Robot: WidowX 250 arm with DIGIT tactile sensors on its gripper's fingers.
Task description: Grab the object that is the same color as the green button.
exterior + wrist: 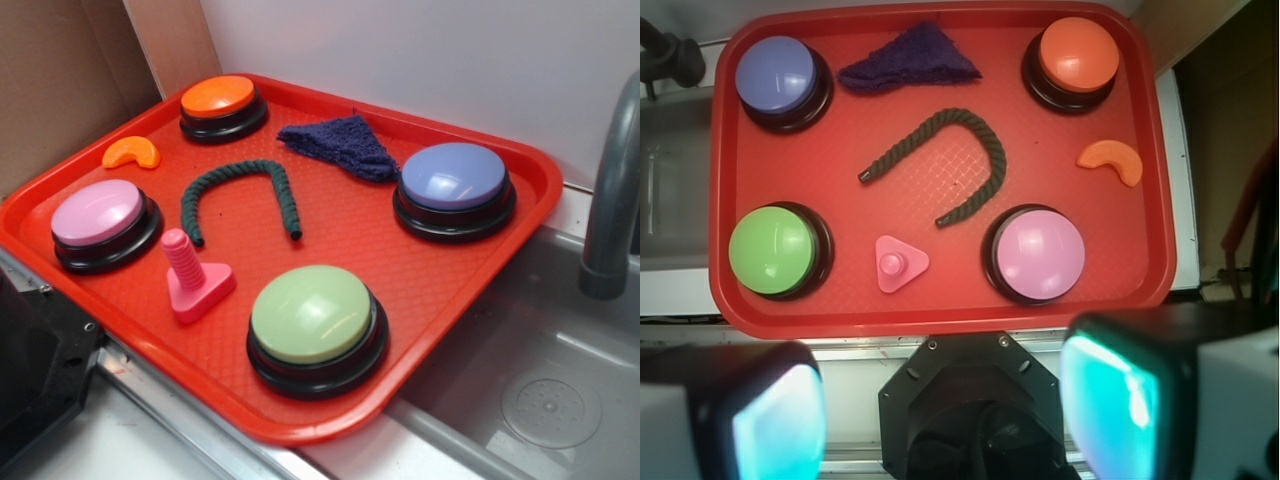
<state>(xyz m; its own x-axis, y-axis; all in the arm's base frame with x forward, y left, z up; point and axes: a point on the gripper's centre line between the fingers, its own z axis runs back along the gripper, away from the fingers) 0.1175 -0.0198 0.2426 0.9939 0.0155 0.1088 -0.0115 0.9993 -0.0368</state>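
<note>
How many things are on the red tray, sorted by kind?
Dome buttons: 4 (green button, pink, orange, lilac-blue)
Green rope: 1
Blue cloth: 1
Pink peg: 1
Orange crescent: 1
Total: 8

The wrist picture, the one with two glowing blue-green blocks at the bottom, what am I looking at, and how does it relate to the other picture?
Those blocks are the fingers of a robot arm's gripper, seen by a camera on its wrist looking straight down. They stand apart and hold nothing. The other picture is from a fixed camera to the side, showing the same red tray beside a sink. On the tray lie four dome buttons: green, pink, orange and lilac-blue. Between them are a dark green rope piece bent into a U, a dark blue knitted cloth, a pink peg on a triangular base and an orange crescent.
</note>
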